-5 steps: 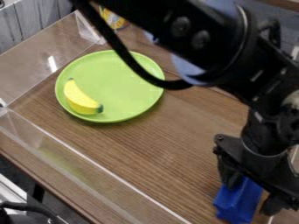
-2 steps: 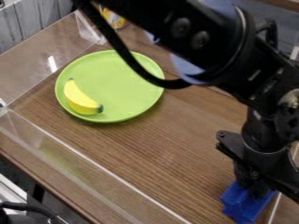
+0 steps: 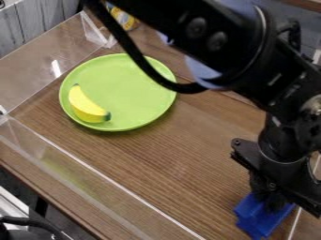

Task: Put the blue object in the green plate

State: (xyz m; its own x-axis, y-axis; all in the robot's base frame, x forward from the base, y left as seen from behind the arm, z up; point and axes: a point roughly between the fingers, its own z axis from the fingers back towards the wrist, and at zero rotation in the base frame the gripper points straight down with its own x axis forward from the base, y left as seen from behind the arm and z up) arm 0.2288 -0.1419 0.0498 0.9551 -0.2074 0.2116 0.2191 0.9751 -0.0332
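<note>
The blue object (image 3: 264, 218) lies on the wooden table at the bottom right, its top hidden by the black arm. My gripper (image 3: 279, 195) points down onto it, and the fingers have closed in against the block's upper end. The green plate (image 3: 148, 67) sits at the upper left, well apart from the gripper, with a yellow banana (image 3: 85, 105) lying in its left part.
A clear plastic wall (image 3: 38, 141) borders the table along the left and front. The bulky black arm (image 3: 226, 47) spans the top right, above the plate's far rim. Bare wood (image 3: 189, 155) lies between plate and block. A yellow item (image 3: 122, 19) shows at the back.
The gripper's fingers have drawn together around the blue object. The arm has hardly shifted. The plate and banana are unmoved.
</note>
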